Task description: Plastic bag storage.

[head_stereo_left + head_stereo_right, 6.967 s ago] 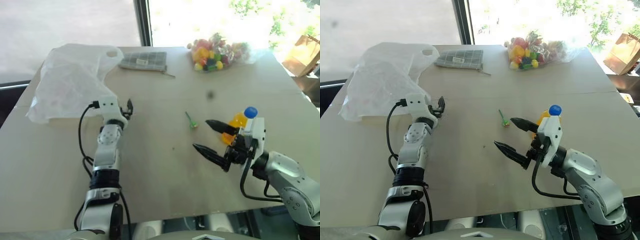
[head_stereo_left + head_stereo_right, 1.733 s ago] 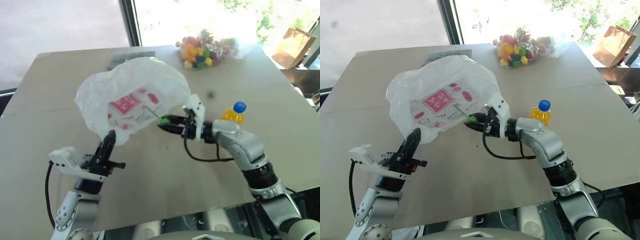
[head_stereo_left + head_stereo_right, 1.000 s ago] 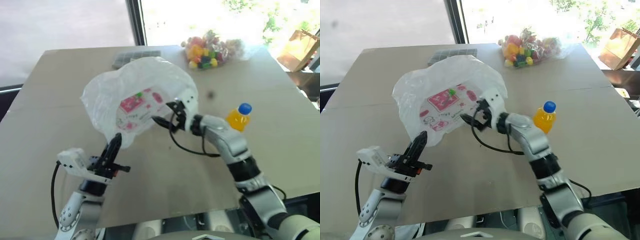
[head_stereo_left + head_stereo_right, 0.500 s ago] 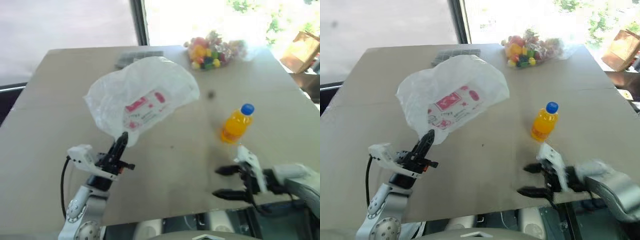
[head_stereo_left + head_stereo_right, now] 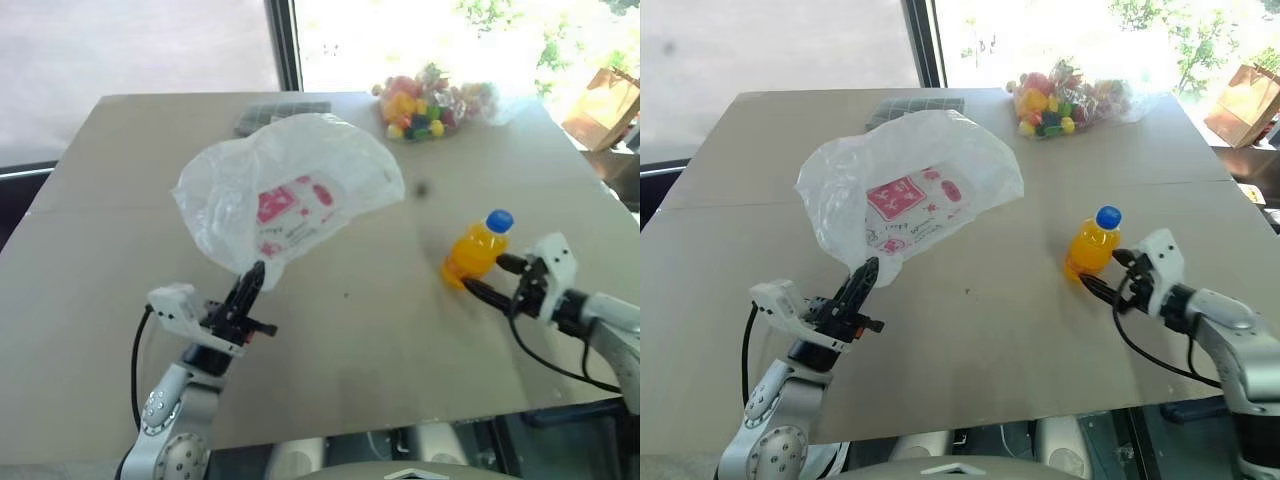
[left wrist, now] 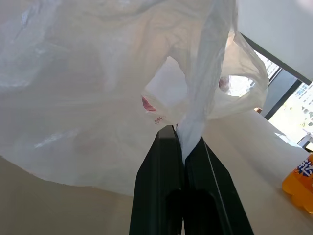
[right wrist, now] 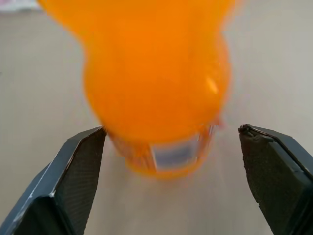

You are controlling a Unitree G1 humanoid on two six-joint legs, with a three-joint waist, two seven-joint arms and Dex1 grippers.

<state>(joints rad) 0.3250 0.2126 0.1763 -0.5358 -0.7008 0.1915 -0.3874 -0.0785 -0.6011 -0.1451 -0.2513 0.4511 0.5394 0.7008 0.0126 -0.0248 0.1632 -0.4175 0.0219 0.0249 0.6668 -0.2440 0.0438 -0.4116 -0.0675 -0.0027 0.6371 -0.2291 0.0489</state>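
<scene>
On plastic bag (image 5: 285, 190), unreadable red print

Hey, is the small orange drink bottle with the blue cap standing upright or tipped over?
Upright. The small orange drink bottle stands on its base on the table, blue cap on top, between the right gripper's open fingers.

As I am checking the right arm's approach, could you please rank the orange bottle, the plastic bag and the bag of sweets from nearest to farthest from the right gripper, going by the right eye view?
From the right gripper:
1. Orange bottle: right in front of the open jaws, upright.
2. Plastic bag: across the table, on the robot's left.
3. Bag of sweets: at the far edge by the window.
</scene>
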